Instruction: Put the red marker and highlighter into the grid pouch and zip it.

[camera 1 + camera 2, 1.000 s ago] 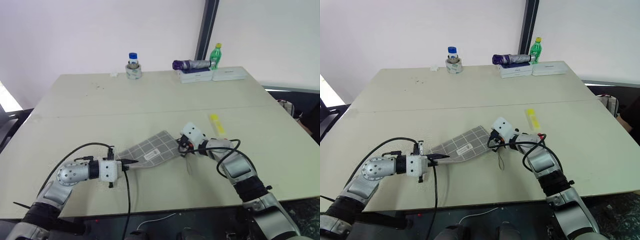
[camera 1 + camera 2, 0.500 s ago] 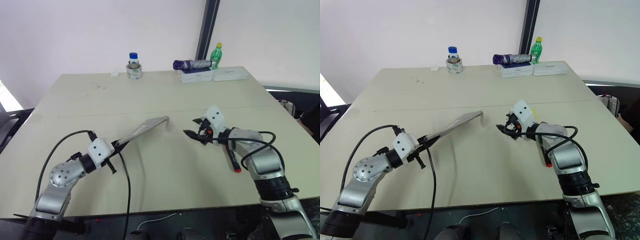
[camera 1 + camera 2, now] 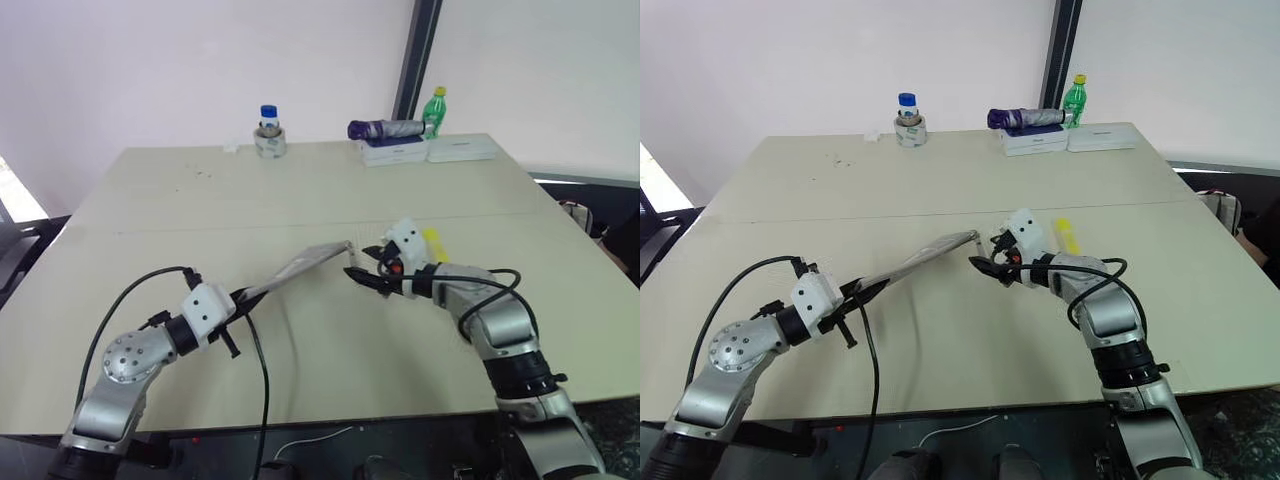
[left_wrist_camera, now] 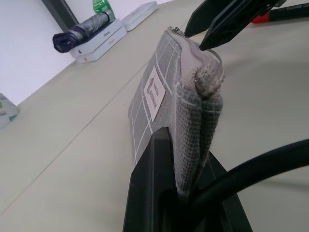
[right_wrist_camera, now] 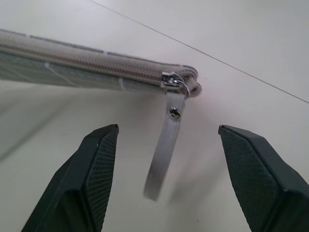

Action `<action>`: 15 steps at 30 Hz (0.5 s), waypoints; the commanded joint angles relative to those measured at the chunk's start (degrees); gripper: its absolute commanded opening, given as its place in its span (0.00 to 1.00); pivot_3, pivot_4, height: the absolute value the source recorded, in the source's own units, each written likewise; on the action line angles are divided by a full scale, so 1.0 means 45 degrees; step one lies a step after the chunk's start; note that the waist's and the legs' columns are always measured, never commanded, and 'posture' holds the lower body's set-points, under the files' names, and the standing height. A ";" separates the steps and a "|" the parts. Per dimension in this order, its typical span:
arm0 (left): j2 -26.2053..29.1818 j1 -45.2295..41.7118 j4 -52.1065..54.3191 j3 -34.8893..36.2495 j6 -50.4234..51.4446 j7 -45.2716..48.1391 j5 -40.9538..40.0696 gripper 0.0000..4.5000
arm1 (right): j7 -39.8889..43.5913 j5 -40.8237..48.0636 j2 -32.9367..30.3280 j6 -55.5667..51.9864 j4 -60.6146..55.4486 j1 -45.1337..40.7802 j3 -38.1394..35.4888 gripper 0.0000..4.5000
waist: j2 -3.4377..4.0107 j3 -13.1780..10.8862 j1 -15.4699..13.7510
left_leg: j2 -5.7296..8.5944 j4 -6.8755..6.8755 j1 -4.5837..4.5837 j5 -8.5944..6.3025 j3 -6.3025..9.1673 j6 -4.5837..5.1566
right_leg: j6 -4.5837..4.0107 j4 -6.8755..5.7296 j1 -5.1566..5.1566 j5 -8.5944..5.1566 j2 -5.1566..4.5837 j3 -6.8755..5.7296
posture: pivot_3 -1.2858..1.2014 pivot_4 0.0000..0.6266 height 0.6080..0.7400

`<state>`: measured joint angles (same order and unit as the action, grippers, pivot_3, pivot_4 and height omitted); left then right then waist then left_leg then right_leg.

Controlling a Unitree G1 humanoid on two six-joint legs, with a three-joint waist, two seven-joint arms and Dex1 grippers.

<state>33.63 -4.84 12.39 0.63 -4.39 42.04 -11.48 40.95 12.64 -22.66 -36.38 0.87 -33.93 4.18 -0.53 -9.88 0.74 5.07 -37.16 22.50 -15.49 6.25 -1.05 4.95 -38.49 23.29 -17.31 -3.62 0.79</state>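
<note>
The grid pouch [image 3: 300,266] hangs above the surface [image 3: 300,190], one end clenched in the left pincer [image 3: 240,296]. Its pull tab [image 5: 164,145] dangles between the released right pincer [image 3: 985,266] fingers; it may swing aside, so closing could miss. The highlighter [image 3: 434,244] seemingly lies unpacked beyond the low, inward-angled right arm.

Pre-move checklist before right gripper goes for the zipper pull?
1. Left gripper clamped on grid pouch corner: ok.
2. Pouch lifted off table: ok.
3. Right gripper open: ok.
4. Pull tab hanging between its fingers, not yet pinched: ok.
5. Zipper closed, slider at the end near right gripper: ok to start opening.
6. Highlighter on table beside right arm: ok. Red marker partly seen behind the right gripper; exact position cannot tell.
</note>
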 commanded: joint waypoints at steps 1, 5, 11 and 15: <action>-0.0007 0.0049 0.0568 0.0027 -0.0063 0.0091 -0.0124 0.00 | -0.0175 0.0142 0.0183 0.0210 0.0068 -0.0410 -0.0095 0.76 | 0.0000 0.0000 0.0001 | 0.0000 0.0000 0.0000 0.0000 -0.0001 -0.0001 | 0.0000 0.0000 0.0000 0.0000 0.0000 0.0000 | 0.52 0.24 1.00; -0.0038 0.0079 0.0616 0.0039 -0.0007 0.0134 -0.0151 0.00 | -0.0215 0.0230 0.0226 0.0090 0.0095 -0.0437 -0.0150 0.48 | 0.0000 0.0000 -0.0008 | 0.0000 -0.0001 0.0001 0.0000 0.0000 0.0000 | 0.0000 0.0000 0.0000 0.0000 0.0000 0.0000 | 0.52 0.24 1.00; -0.0134 0.0008 0.0538 0.0013 -0.0015 0.0032 0.0011 0.00 | -0.0167 0.0295 0.0165 -0.0162 -0.0253 -0.0382 -0.0078 0.00 | 0.0000 0.0000 -0.0002 | 0.0000 0.0000 0.0001 -0.0001 -0.0001 0.0001 | 0.0000 0.0000 0.0000 0.0000 0.0000 0.0000 | 0.52 0.24 1.00; -0.0347 -0.0086 0.0388 -0.0245 -0.0070 -0.0251 0.0494 0.00 | -0.0056 0.0303 0.0117 -0.0456 -0.1111 -0.0238 0.0289 0.00 | 0.0001 -0.0001 -0.0004 | 0.0001 0.0000 0.0001 0.0000 0.0000 0.0001 | 0.0000 0.0000 0.0000 0.0000 0.0000 0.0000 | 0.52 0.24 1.00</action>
<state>32.63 -4.64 12.51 0.26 -3.89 41.81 -10.27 40.13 12.73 -22.09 -37.97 0.72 -34.29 4.61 -0.52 -9.88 0.72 5.08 -37.16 22.50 -15.49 6.25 -1.05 4.95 -38.49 23.30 -17.31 -3.63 0.79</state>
